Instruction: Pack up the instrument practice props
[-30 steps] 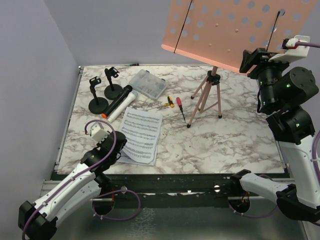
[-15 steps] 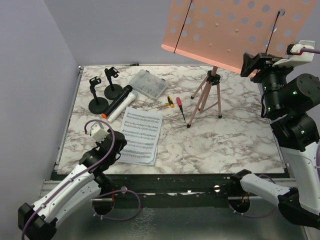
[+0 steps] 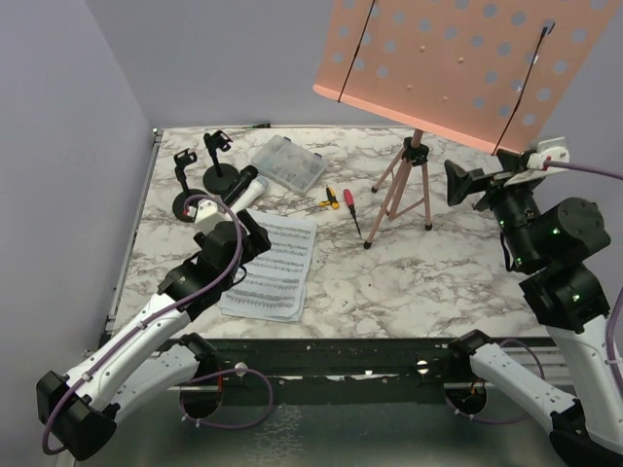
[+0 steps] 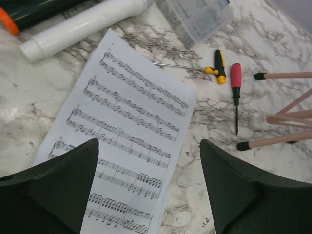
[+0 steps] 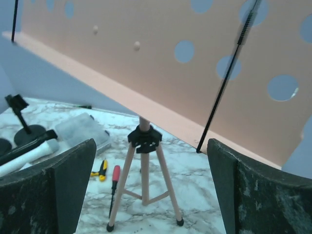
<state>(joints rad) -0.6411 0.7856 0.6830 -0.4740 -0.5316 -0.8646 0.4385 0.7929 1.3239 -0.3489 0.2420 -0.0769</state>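
White sheet-music pages (image 3: 274, 270) (image 4: 131, 122) lie at the front left of the marble table. My left gripper (image 3: 247, 236) (image 4: 148, 151) hovers open over their left edge, holding nothing. Behind it lie a white-bodied microphone (image 3: 249, 188) (image 4: 87, 22) and a black one with an orange ring (image 4: 29, 12). Two black round-based mic holders (image 3: 220, 175) stand at the back left. The pink tripod (image 3: 404, 185) (image 5: 144, 161) carries its perforated desk (image 3: 458, 58) (image 5: 161, 58). My right gripper (image 3: 469, 185) (image 5: 151, 187) is open and empty, right of the tripod and below the desk.
A clear compartment box (image 3: 287, 162) (image 4: 200, 17) sits at the back. A yellow screwdriver (image 3: 331, 197) (image 4: 219, 66) and a red one (image 3: 348, 201) (image 4: 236, 80) lie between the pages and the tripod legs. Grey walls close the left and back.
My left arm has reached forward over the pages and its gripper has opened. My right gripper has dropped down and left from the desk's lower right edge and opened wider.
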